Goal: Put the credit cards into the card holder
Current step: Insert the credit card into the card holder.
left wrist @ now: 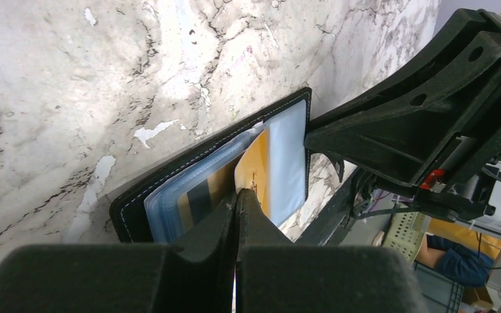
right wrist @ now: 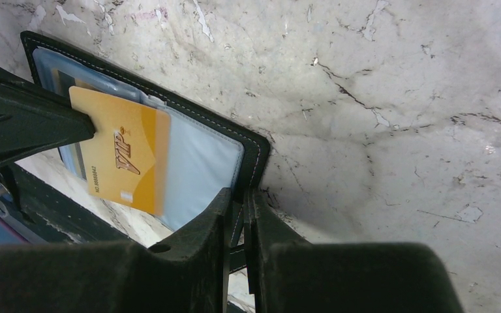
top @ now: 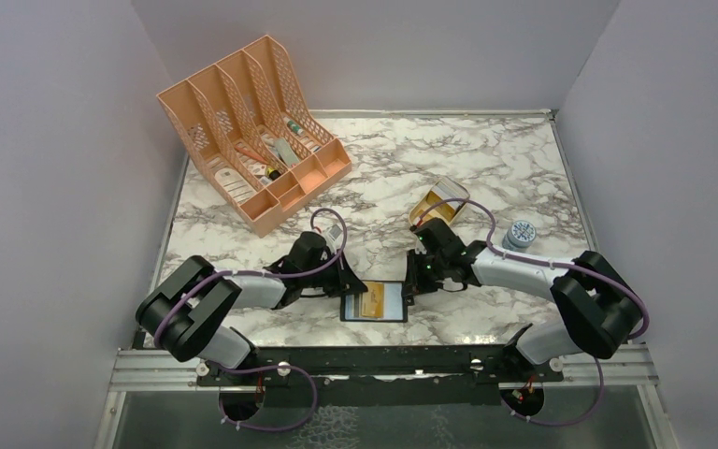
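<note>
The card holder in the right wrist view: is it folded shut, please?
No, the card holder lies open under a gold card.

Both arms fold low over the desk (top: 505,159), elbows out, forearms angled inward so the wrists face each other near the middle. The left gripper (top: 348,285) has its jaws pressed fully together on the edge of a credit card (right wrist: 124,156). The right gripper (top: 413,283) pinches the rim of the card holder (right wrist: 256,153), jaws nearly closed.
</note>
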